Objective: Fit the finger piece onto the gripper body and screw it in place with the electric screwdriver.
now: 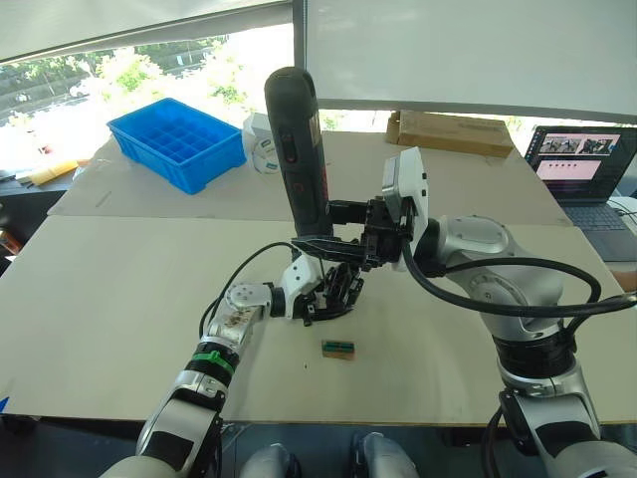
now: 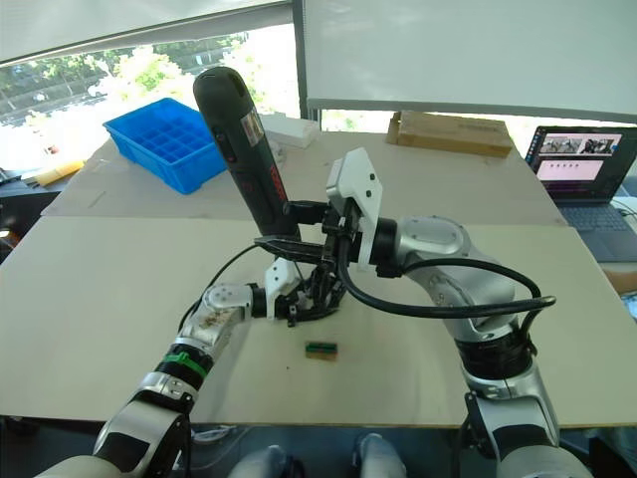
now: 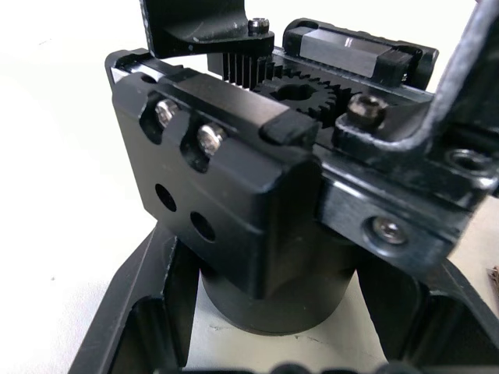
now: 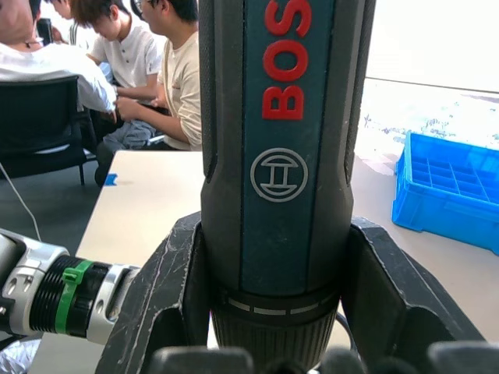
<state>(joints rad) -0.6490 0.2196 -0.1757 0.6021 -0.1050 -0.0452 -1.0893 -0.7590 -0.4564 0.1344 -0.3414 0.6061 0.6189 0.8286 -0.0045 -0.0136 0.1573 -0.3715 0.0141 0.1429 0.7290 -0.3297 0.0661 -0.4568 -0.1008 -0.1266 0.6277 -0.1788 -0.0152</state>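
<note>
My left gripper (image 1: 315,295) is shut on the round base of the gripper body (image 1: 334,287), a black block standing on the table; in the left wrist view its gears, rack and screws (image 3: 234,195) are close up between my fingers (image 3: 144,312). My right gripper (image 1: 326,235) is shut on the electric screwdriver (image 1: 297,139), held nearly upright right over the gripper body, thick end up. The right wrist view has the screwdriver's barrel (image 4: 281,156) clamped between both fingers (image 4: 164,296). Its bit is hidden among the black parts. I cannot tell the finger piece apart from them.
A small green block (image 1: 338,348) lies on the table just in front of the gripper body. A blue compartment tray (image 1: 179,139) sits far left, a cardboard box (image 1: 450,131) at the back, a laptop (image 1: 582,169) far right. People sit beyond the table (image 4: 117,54).
</note>
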